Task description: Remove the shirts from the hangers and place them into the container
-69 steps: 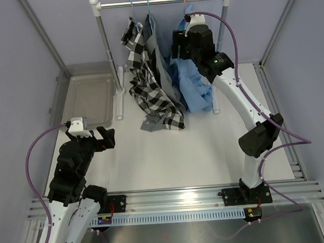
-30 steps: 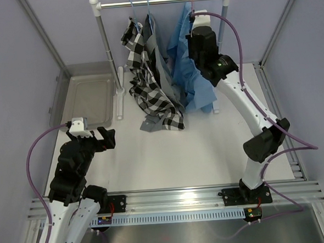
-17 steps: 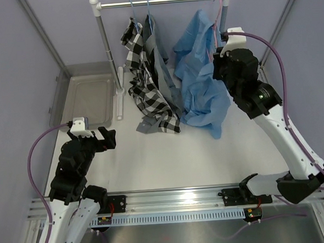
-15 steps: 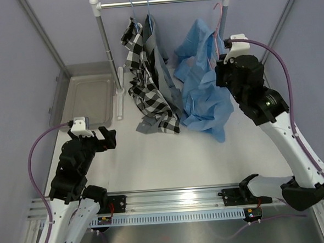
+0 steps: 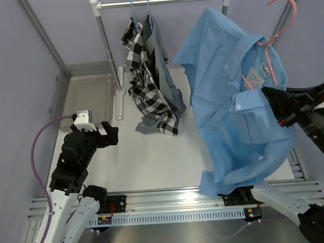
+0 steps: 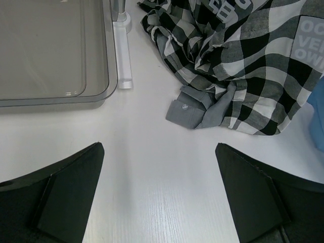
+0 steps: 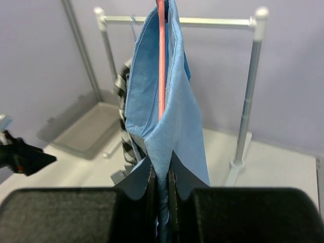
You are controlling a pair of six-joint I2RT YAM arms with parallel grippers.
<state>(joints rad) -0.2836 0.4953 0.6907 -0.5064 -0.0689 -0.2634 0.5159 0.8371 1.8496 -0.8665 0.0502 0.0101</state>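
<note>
My right jaws (image 5: 282,109) clamped on soft light blue fabric shirt (image 5: 232,95), held aloft at right; thin pink-red wire hanger (image 5: 282,4) inside collar. My left jaws (image 6: 159,192) wide apart. Shirt likely light, limp, slippery: take hold at collar.

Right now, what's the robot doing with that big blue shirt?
The right gripper is pinching the light blue shirt and holding it up in the air, clear of the rack, with the pink-red hanger still inside it. The checked shirt and grey shirt hang on the rack. The left gripper hovers open near the tray, which has nothing in it yet.
</note>
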